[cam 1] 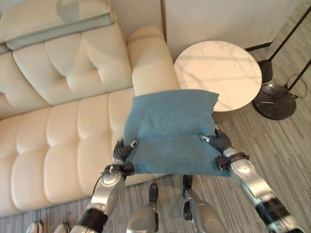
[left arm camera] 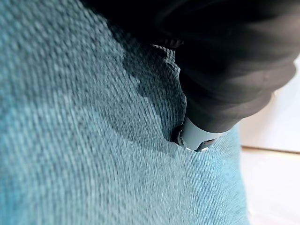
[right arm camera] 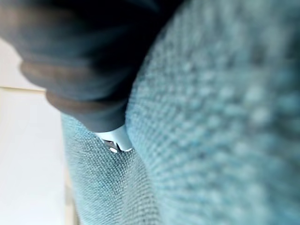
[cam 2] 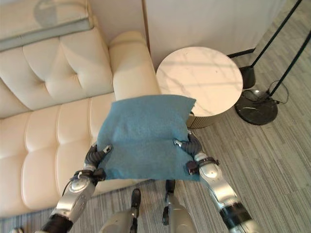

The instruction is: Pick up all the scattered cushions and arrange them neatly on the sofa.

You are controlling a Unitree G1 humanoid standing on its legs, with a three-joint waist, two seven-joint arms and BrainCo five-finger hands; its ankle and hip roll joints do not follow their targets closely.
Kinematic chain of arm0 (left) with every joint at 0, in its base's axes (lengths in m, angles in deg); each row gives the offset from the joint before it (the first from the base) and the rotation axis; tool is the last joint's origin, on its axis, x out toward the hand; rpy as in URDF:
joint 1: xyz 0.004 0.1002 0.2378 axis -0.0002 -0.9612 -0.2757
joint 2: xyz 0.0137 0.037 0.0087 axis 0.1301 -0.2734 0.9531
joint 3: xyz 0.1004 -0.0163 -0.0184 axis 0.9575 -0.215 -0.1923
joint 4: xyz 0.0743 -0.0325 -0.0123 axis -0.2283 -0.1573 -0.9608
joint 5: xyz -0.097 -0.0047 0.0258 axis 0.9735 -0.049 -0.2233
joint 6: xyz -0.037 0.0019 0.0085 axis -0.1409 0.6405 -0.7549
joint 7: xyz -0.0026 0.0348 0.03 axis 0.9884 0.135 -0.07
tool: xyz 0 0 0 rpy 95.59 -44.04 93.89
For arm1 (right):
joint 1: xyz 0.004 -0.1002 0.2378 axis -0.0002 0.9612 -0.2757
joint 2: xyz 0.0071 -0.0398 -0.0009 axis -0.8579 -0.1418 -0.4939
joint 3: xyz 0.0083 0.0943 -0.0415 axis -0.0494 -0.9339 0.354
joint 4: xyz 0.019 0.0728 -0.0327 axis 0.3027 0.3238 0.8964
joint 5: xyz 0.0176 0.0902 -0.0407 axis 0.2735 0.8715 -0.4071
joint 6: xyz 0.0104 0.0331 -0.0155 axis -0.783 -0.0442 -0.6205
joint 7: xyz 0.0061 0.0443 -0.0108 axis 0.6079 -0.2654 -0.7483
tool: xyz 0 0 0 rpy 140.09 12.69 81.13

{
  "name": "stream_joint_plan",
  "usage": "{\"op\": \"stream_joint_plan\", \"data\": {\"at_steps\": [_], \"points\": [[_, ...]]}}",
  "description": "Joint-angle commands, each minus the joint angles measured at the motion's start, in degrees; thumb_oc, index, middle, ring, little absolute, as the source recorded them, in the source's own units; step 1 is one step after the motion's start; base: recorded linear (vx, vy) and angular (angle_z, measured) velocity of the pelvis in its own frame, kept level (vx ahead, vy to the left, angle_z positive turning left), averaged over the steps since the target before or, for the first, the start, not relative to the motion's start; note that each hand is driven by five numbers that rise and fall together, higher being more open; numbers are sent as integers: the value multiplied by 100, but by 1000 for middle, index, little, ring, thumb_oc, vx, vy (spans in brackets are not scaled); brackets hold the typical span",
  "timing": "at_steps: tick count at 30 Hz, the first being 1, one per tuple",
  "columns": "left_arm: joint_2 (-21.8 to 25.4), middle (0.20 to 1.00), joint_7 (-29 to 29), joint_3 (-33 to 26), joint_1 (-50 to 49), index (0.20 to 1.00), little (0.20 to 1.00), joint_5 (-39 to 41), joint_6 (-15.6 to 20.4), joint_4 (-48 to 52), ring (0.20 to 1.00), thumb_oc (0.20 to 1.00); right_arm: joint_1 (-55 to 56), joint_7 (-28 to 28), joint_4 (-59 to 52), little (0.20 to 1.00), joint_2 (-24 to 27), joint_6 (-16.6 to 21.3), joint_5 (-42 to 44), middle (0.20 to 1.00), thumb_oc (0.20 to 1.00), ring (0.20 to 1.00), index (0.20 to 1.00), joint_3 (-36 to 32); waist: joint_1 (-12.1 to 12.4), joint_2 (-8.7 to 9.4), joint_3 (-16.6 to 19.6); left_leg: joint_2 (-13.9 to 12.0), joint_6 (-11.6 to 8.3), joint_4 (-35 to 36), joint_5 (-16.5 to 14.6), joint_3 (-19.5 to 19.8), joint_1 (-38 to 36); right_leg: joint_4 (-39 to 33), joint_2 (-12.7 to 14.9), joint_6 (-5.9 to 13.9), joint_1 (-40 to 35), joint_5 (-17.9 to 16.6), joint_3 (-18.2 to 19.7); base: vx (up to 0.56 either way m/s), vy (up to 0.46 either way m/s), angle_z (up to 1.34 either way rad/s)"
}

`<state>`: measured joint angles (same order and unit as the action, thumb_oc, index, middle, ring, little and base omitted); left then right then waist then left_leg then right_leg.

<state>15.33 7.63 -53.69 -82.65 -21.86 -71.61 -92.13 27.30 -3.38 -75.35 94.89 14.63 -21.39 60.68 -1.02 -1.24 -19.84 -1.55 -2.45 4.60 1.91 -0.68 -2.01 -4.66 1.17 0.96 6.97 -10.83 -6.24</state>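
Note:
A blue cushion (cam 1: pixel 170 131) hangs flat in the air between my two hands, over the front right end of the cream sofa (cam 1: pixel 58 136) by its armrest (cam 1: pixel 148 58). My left hand (cam 1: pixel 121 153) grips the cushion's near left edge and my right hand (cam 1: pixel 218 141) its near right edge. Each thumb presses into the top of the fabric, while the fingers are hidden beneath. Up close, the left thumb (left arm camera: pixel 194 138) and the right thumb (right arm camera: pixel 115 138) dent the blue weave. A cream and grey cushion (cam 1: pixel 53 22) lies on top of the sofa back.
A round marble side table (cam 1: pixel 218 68) stands right of the armrest, just beyond the cushion. Right of it are a black floor lamp base (cam 1: pixel 274 102) and slanted poles. Striped grey carpet (cam 1: pixel 286 155) lies to the right. Pale shoes (cam 1: pixel 34 227) show at the bottom left.

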Motion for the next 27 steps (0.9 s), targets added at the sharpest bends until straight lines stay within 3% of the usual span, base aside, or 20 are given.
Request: {"op": "stream_joint_plan", "data": {"at_steps": [1,5,8,10,13,15,16,17,20,22,25,27], "points": [[17,200,-268,-360,-262,200,200,-366,470,818,200,200,330,276,-942,200,-370,835,38,200,200,200,200,-276,-132,225,1099,285,67,-108,-253,-262,154,522,82,492,-345,1114,383,19,136,-41],[72,200,-287,-472,-460,200,200,-372,498,1299,200,200,560,391,-1343,200,-480,904,136,200,200,200,200,-308,-166,280,1030,296,158,-120,-261,-340,146,716,65,553,-174,1027,555,-115,108,-38],[252,200,-175,-438,-216,200,200,-491,607,1515,200,200,338,280,-1496,200,-556,1037,116,200,200,200,200,-210,-189,373,664,226,210,-329,-181,-509,470,1377,-39,754,451,932,711,-401,43,-36],[362,200,-198,-365,-80,200,200,-555,717,1671,200,200,330,196,-1627,200,-593,1167,80,200,200,200,200,-252,-95,342,590,133,226,-587,29,-461,906,2258,-53,605,311,1400,641,-437,-1,-34],[401,200,-234,-360,-83,200,200,-506,724,1714,200,200,386,145,-1606,200,-604,1201,53,200,200,200,200,-336,-4,307,747,126,222,-519,210,-341,1059,2759,-134,495,37,1629,758,-238,-52,31],[436,200,-184,-391,-123,200,200,-546,719,1638,200,200,375,122,-1499,200,-626,1185,-3,200,200,200,200,-339,149,308,915,145,180,-421,443,-256,1238,3037,-212,502,-349,1597,907,-288,-159,40],[448,200,-120,-410,-111,200,200,-511,754,1680,200,200,282,102,-1493,200,-645,1180,19,200,200,200,200,-280,351,295,1000,170,20,-260,757,-198,1548,2247,-371,359,-871,2122,1052,-261,-159,32],[450,200,-119,-410,-115,200,200,-511,751,1686,200,200,280,102,-1487,200,-647,1183,20,200,200,200,200,-279,340,309,991,187,19,-242,762,-192,1521,2199,-355,358,-916,2116,1044,-264,-153,24],[405,200,-166,-449,-163,200,200,-423,759,1748,200,200,121,-3,-1440,200,-543,1220,28,200,200,200,200,-295,450,138,974,215,-249,-51,1018,-315,1857,1192,-518,73,-1120,2365,1094,-334,-115,31],[261,200,-240,-260,-72,200,200,-286,735,1639,200,200,-78,-201,-1298,200,-347,1142,-226,200,200,200,200,-262,366,-26,791,149,-271,-319,782,-673,1911,1034,-472,58,-944,2148,738,-494,-22,81],[224,200,-416,-184,-87,200,200,-163,691,1694,200,200,-87,-117,-1369,200,-338,1103,-139,200,200,200,200,-236,156,111,739,115,-90,-1142,150,-925,1677,949,-160,144,-736,1844,348,-303,17,93],[224,200,-416,-185,-86,200,200,-162,691,1694,200,200,-88,-117,-1370,200,-337,1102,-139,200,200,200,200,-237,151,100,751,104,-91,-1150,158,-917,1703,940,-172,140,-719,1825,341,-131,7,49]]}}
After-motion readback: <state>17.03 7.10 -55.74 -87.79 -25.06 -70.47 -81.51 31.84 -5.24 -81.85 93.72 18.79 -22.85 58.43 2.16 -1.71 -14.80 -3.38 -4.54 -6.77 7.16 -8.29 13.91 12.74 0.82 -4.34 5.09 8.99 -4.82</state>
